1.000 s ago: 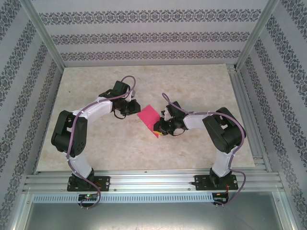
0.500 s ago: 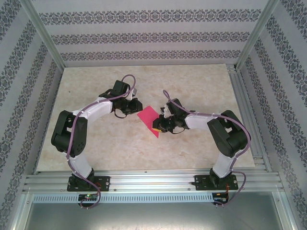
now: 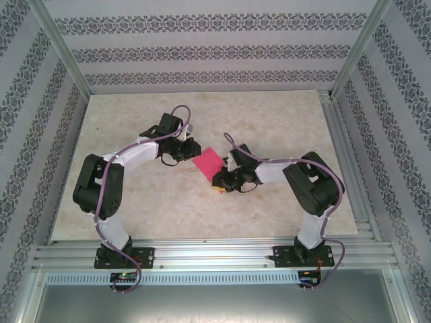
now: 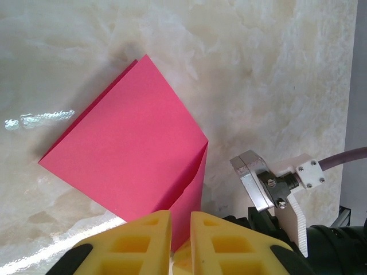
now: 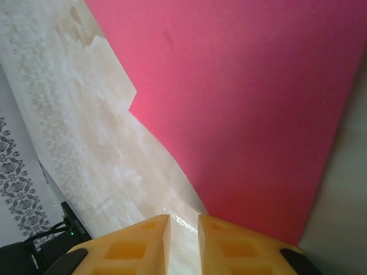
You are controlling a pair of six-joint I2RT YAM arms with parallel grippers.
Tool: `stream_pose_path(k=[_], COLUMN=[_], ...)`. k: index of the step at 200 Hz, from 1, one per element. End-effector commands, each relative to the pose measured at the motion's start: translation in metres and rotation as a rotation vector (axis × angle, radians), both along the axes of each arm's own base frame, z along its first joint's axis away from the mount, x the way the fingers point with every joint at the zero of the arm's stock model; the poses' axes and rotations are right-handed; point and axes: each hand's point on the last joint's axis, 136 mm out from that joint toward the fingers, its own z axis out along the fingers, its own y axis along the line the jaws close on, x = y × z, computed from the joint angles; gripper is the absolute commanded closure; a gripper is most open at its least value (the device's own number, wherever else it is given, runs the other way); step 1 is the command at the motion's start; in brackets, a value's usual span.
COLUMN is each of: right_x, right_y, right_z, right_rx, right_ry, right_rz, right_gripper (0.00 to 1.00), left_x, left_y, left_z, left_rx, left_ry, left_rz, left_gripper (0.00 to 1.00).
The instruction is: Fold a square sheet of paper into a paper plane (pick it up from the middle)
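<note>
Hovering beside folded sheet of paper [image 4: 126,149] with empty left claw [image 4: 181,220]; loosening right claw [image 5: 183,222], barely parted, empty, over desk [image 5: 97,126]; likely finishing a crease.

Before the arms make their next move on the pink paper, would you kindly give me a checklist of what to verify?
1. Left gripper pinching the sheet of paper: not ok, the sheet lies beyond the nearly closed jaws.
2. Right gripper free of paper: ok, bare table shows through its narrow gap.
3. First fold made: ok, two layers show at the far corner.
4. Layer edges matched: not ok, slightly offset at that corner.
5. Grippers apart: ok, they sit on opposite sides of the paper in the top view.
6. Paper lying flat: cannot tell.
</note>
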Motion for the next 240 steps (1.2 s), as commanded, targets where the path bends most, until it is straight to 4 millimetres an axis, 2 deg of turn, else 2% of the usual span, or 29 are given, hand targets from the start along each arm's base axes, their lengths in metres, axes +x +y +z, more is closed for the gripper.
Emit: stream_pose_path(k=[1,10,24,45,74,117,161,197,240], right_x=[0.015,0.022,0.033,0.046,0.06,0.079,0.083,0.082,0.083], right_y=[0.003,-0.002,-0.016,-0.041,-0.055,-0.05,-0.037,-0.03,-0.02], right_z=[0.04,0.053,0.06,0.049,0.032,0.017,0.006,0.003,0.012], right_rx=[0.06,0.069,0.05,-0.029,-0.132,-0.172,-0.133,-0.119,-0.085], right_ry=[-0.103,-0.135,-0.166,-0.177,-0.17,-0.158,-0.128,-0.118,-0.143], right_rz=[-0.019,-0.039,-0.071,-0.111,-0.115,-0.094,-0.077,-0.05,-0.042], right_gripper=[0.74,0.7,0.67,0.66,0.62,0.61,0.62,0.63,0.66], left_x=[0.004,0.004,0.002,-0.001,-0.006,-0.011,-0.012,-0.013,-0.017], left_y=[-0.004,-0.005,-0.005,-0.007,-0.007,-0.01,-0.008,-0.008,-0.006], left_z=[-0.002,-0.004,-0.011,-0.021,-0.038,-0.058,-0.079,-0.087,-0.095], left_rx=[-0.026,-0.031,-0.027,-0.032,-0.023,-0.01,0.011,0.017,0.032], left_ry=[-0.004,0.003,0.024,0.048,0.095,0.13,0.165,0.178,0.191], left_rz=[0.0,-0.001,0.001,-0.006,-0.006,-0.003,0.005,0.004,-0.001], left_gripper=[0.81,0.8,0.78,0.77,0.75,0.74,0.77,0.79,0.8])
